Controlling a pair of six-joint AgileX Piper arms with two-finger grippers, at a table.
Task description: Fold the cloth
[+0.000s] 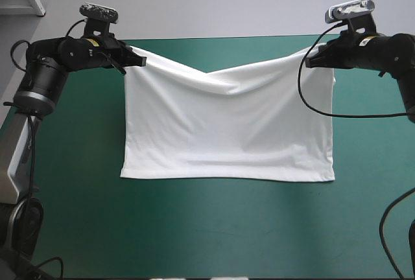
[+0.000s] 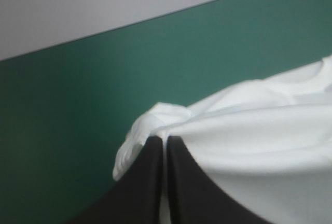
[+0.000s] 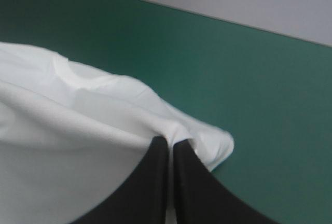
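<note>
Here, left gripper and right gripper clamp the T-shirt at ten and two o'clock above teal-green cover.

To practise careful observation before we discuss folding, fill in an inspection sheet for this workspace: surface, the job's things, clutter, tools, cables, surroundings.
Surface: teal-green cover, smooth and flat.
Job's things: T-shirt, white; its two far corners are lifted, the far edge sags between them, and the near edge lies flat on the cover.
Clutter: nothing seen.
Tools: left tool shut on the T-shirt's far-left corner; right tool shut on its far-right corner.
Cables: nothing seen beyond the robot's own.
Surroundings: pale grey surface beyond the cover, white frame at far left.
</note>
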